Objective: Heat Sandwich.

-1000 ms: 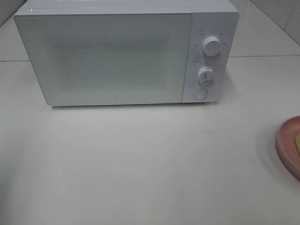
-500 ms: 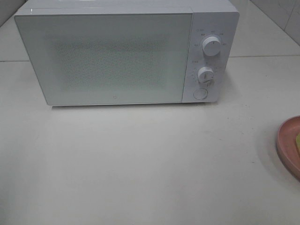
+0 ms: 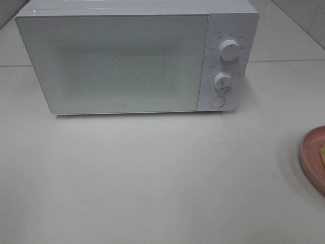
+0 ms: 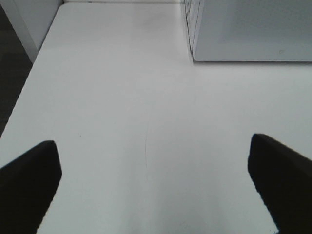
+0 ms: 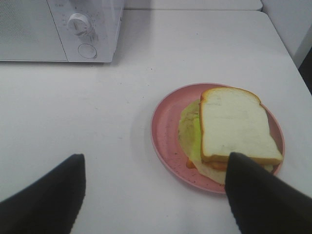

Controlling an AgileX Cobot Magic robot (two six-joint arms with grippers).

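The sandwich [image 5: 234, 129], white sliced bread with tan crust and yellow-green filling, lies on a round pink plate [image 5: 165, 131] in the right wrist view. My right gripper [image 5: 156, 195] hovers open just short of the plate, one dark finger [image 5: 258, 200] overlapping the sandwich's near corner in that view. In the exterior high view only the plate's edge [image 3: 310, 157] shows at the far right. The white microwave [image 3: 137, 56] stands at the back with its door shut. My left gripper [image 4: 153, 180] is open over bare table, the microwave's corner [image 4: 248, 29] ahead of it.
The microwave's two dials [image 3: 229, 50] and round button [image 3: 217, 101] sit on its right panel. The white table's edge [image 4: 29, 92] runs beside the left gripper. A tiled wall rises behind.
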